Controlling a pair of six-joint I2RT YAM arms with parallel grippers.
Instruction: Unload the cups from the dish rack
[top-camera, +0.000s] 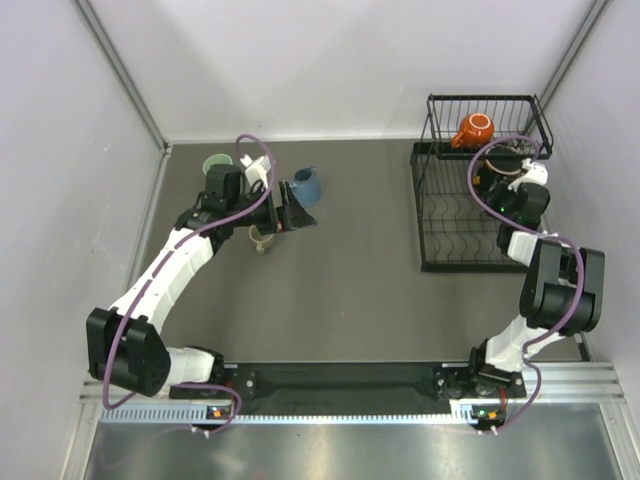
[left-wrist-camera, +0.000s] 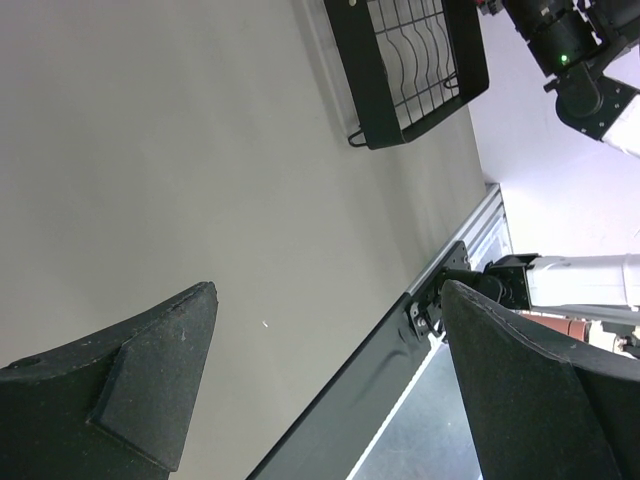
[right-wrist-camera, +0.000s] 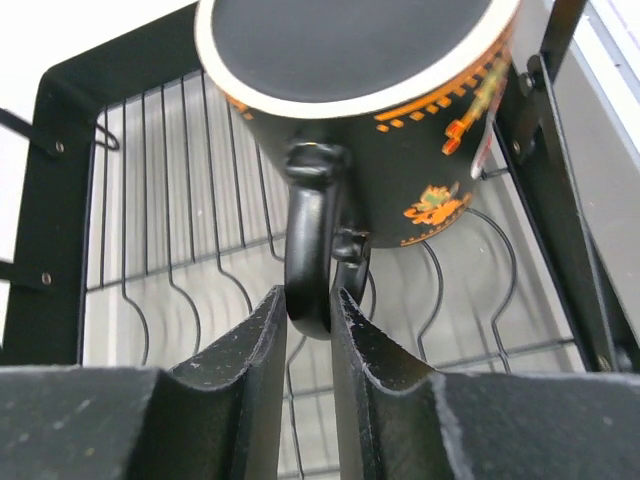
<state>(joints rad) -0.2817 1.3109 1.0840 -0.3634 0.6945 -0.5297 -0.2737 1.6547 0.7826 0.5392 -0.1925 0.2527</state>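
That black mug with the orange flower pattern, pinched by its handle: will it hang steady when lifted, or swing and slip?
The black floral mug looks like glazed ceramic, so probably rigid, fairly heavy and breakable. The right gripper clamps only the thin handle, with the body off to one side, so it may pivot. The glossy glaze could slip.

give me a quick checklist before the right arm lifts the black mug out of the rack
1. Right end effector shut on black mug's handle: ok.
2. Hold firm enough for lifting: cannot tell; only the fingertips pinch the handle.
3. Mug free of dish rack wires: cannot tell.
4. Orange mug apart from the lift path: ok.
5. Left end effector open, away from the rack: ok.
6. Room on the table beside the rack for set-down: ok.
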